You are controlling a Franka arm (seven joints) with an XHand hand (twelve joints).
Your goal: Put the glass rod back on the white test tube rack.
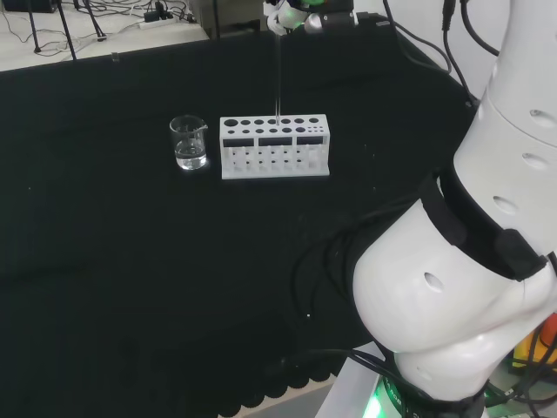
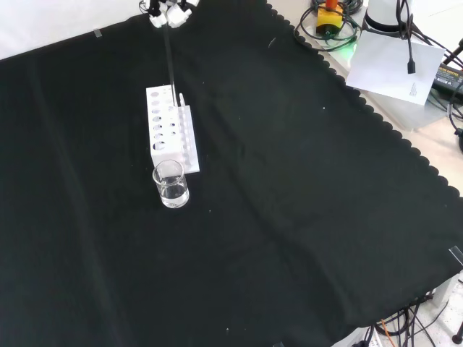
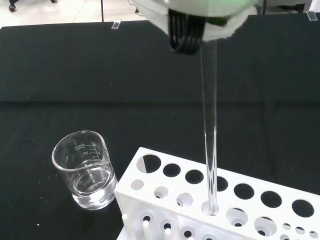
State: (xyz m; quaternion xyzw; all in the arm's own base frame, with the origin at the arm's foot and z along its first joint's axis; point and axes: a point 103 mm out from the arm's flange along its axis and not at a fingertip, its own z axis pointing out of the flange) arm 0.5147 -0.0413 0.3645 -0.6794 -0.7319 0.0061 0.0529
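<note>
The robot hand (image 1: 291,12) is seen at the top edge of the head view, raised high above the bench, with the arm's big white links (image 1: 470,261) stacked at that view's right. In the front view the robot hand (image 2: 168,11) is found at the top edge, its white fingers (image 2: 176,16) bunched together and pointed downward (their exact curl cannot be made out). In the wrist view a blurred white part of the robot hand (image 3: 195,12) is shown, with black cables looped beneath it.
</note>
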